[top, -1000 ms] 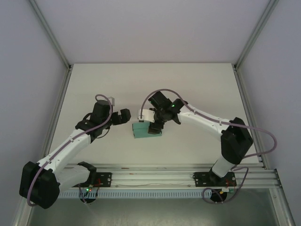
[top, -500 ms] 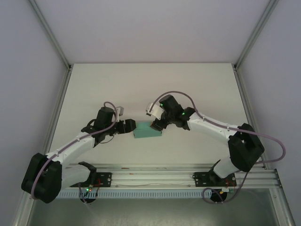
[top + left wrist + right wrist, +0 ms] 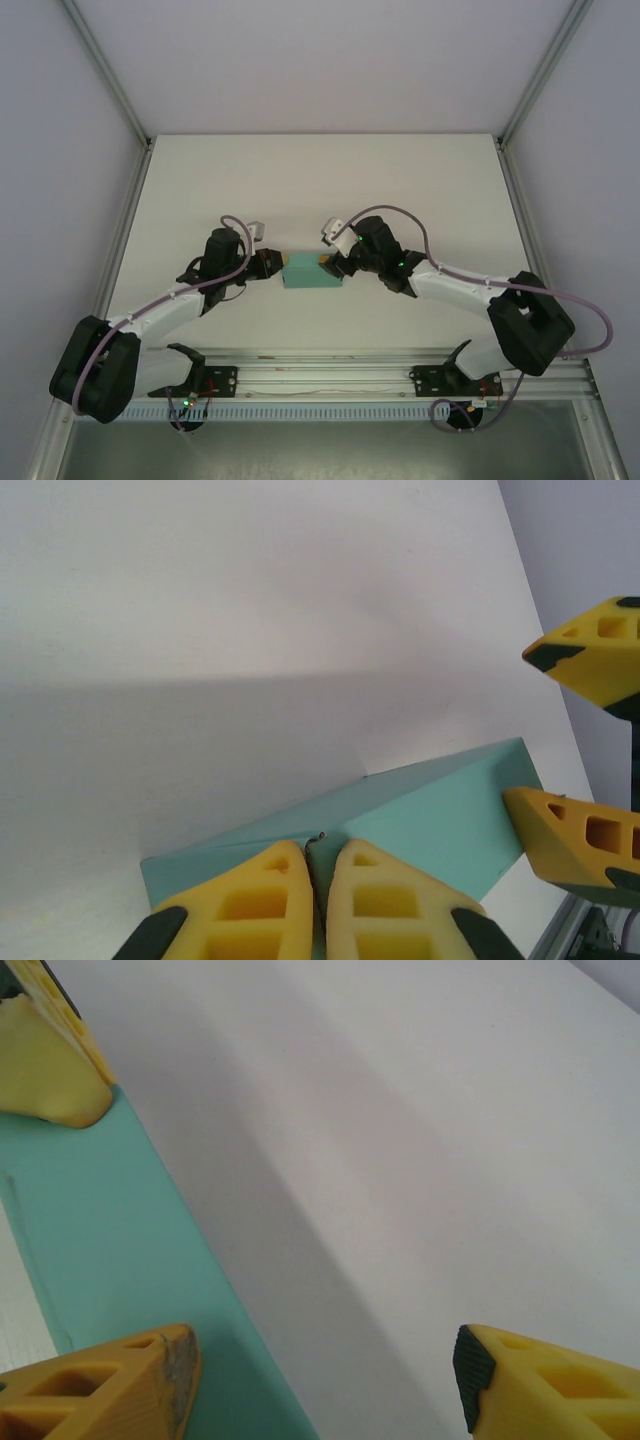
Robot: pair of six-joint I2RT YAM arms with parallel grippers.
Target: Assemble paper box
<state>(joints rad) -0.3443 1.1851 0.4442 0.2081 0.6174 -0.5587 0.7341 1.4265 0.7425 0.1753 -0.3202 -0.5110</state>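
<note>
We stretch our left arm (image 3: 165,300) and right arm (image 3: 455,285) low and inward from the near edge, wrists pointing at each other. Our left claw (image 3: 318,848) has its fingers (image 3: 260,900) pressed together; our right claw (image 3: 320,1385) holds its fingers (image 3: 110,1385) wide apart.

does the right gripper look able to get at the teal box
Probably yes: the right gripper is open at one end of the paper box, partly over it; the left gripper, shut, is opposite.
</note>
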